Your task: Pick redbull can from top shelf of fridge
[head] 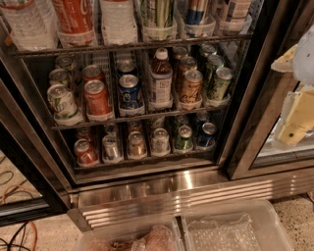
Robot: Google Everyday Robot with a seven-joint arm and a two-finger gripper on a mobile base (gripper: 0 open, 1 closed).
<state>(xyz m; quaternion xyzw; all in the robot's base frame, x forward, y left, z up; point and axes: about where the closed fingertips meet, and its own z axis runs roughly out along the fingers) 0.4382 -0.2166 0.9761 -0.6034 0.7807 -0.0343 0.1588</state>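
Standing in a clear tray on the top shelf of the fridge, the redbull can sits right of centre. Its top is cut off by the frame, and it is between a green-striped can and a pale container. Far right, before the glass door, hangs the gripper, well apart from the can; it is wide open.

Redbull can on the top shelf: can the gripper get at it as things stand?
Probably yes. The redbull can stands at the front of the top shelf, nothing before it. The gripper is off to the right, before the glass door, and would move left.
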